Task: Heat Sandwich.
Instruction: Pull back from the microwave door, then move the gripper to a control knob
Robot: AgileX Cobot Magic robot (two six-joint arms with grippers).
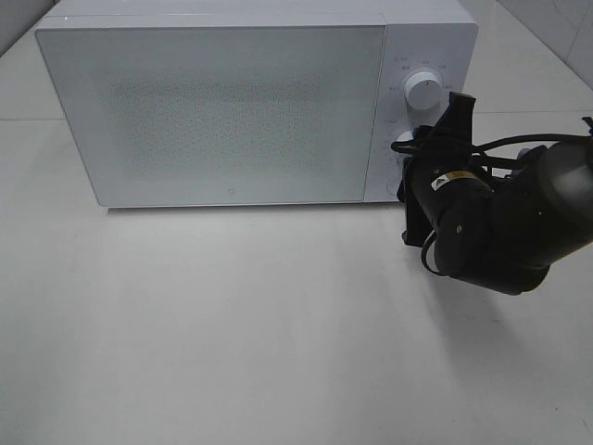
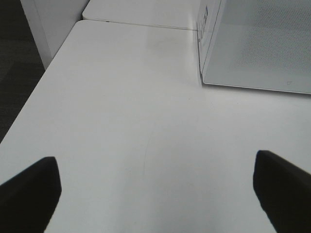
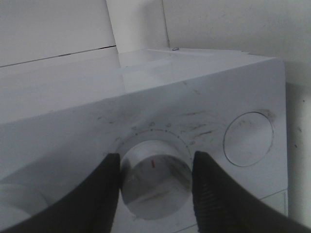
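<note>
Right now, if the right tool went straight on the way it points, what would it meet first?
The lower dial on the microwave: it sits between the fingers of the right tool; whether they touch it is unclear.

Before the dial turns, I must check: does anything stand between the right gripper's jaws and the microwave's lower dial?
Nothing visible does. The right gripper has its jaws either side of the round white lower dial of the white box-shaped microwave, door shut. No sandwich is in view.

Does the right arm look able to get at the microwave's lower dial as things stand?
Probably yes: the right gripper sits at the lower dial, a finger on each side, seemingly pressed against it, with nothing in between.
</note>
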